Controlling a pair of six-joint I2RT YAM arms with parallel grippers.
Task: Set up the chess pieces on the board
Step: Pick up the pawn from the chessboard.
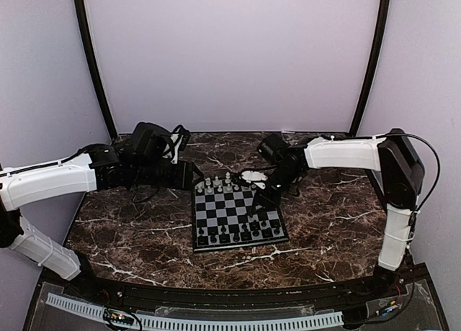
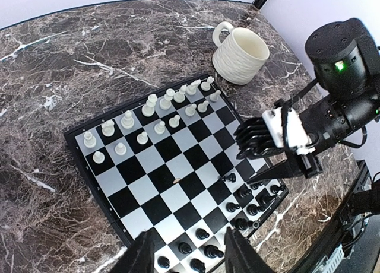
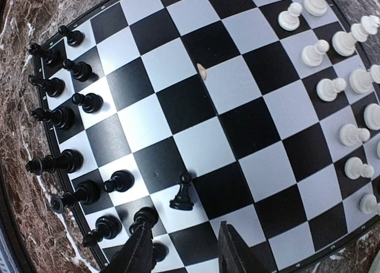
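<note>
The right gripper is hovering low over the board with its two fingers spread and nothing between them. Directly ahead of its fingertips a lone black pawn is lying on a pale square, close in and roughly centred on the gap, perhaps a touch toward the left-hand finger. The pawn is on its side, so its long axis is lying flat along the board, and the fingers would be closing across its waist (a short push forward and down looks like all that is needed). Off to the left of this gripper the other black pieces are lining up in two rows along the board's edge. One pawn square there, forward and left of the fingertips, seems to be lacking its piece, which is probably where this pawn belongs. The white pieces are sitting well away to the right. The left gripper is hanging back beside the board, fingers also apart and empty, so the right arm is plainly the nearer one.
</note>
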